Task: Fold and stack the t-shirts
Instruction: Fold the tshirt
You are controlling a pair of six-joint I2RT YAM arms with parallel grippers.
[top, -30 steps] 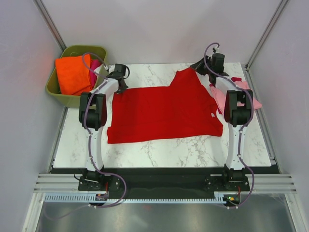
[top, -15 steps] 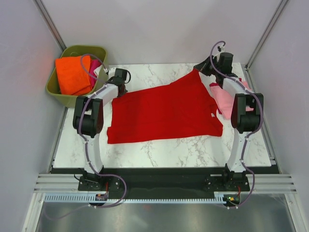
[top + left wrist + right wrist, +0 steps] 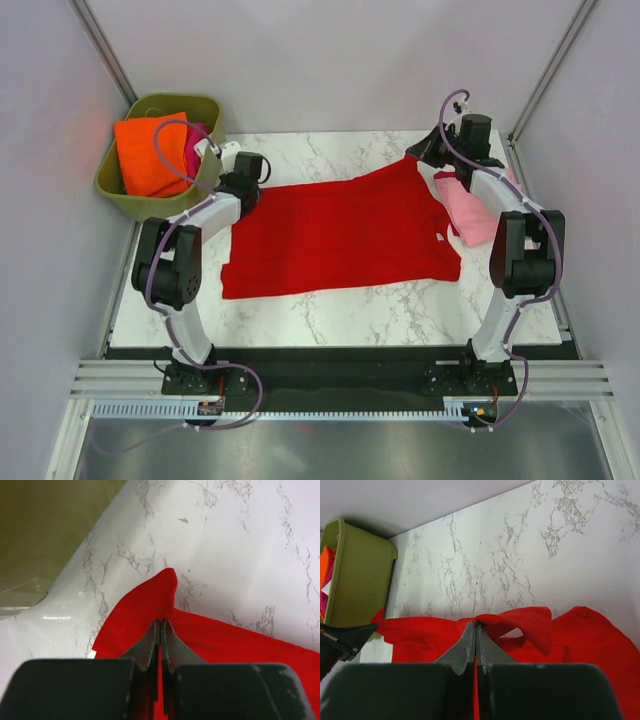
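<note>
A large bright red t-shirt (image 3: 340, 235) lies spread across the marble table. My left gripper (image 3: 243, 185) is shut on its far left corner, seen as a red cloth tip (image 3: 160, 592) between the fingers. At the far right corner my right gripper (image 3: 418, 155) is shut on a bunched red fold (image 3: 520, 625). A light pink t-shirt (image 3: 472, 210) with dark pink trim lies folded at the right, partly under the right arm.
An olive-green tub (image 3: 120, 195) holding orange cloth (image 3: 148, 155) and a bit of pink cloth stands at the back left, just beyond the left gripper. White walls close in the back and sides. Bare marble (image 3: 340, 305) shows in front of the red shirt.
Both grippers have moved apart and up, holding the red shirt's far corners. The shirt's far edge has been drawn out straighter and wider.
</note>
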